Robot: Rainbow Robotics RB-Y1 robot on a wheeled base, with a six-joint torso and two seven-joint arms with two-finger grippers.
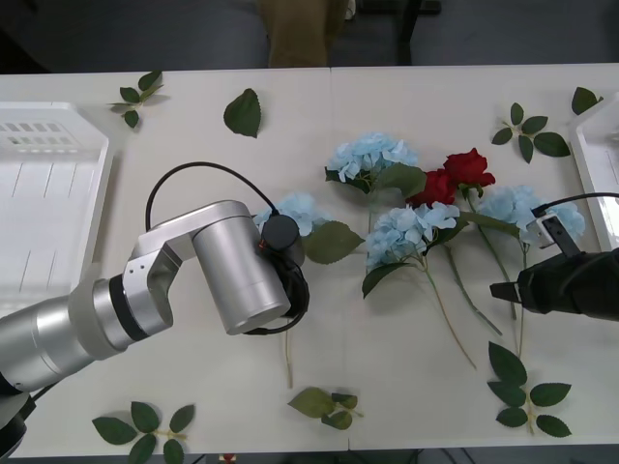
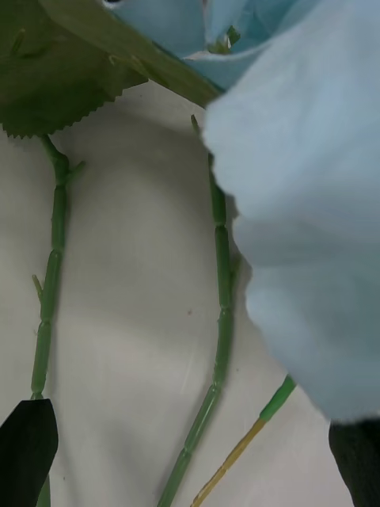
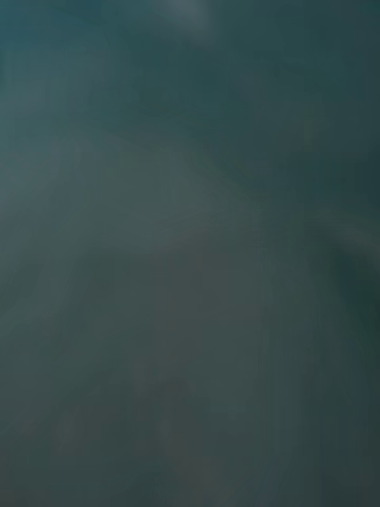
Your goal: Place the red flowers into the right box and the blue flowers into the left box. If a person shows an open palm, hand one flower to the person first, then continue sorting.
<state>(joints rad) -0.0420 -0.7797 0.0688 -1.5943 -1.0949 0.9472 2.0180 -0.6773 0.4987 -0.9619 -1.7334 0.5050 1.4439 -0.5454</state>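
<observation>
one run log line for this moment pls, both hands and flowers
left hand: over a pale blue hydrangea, fingers hidden | right hand: open, low over green stems by blue hydrangea | deep-red roses: on table | slotted white tray: no flowers

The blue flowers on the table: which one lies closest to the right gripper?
The rightmost blue flower, beside the right box. The right gripper sits by its stem, while the other blue flowers lie farther toward the table's middle.

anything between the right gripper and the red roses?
Yes. The red flowers lie toward the table's middle, beyond the right gripper. A blue flower head and several crossing green stems lie between them. The right wrist view has blue petals close to the open fingers.
</observation>
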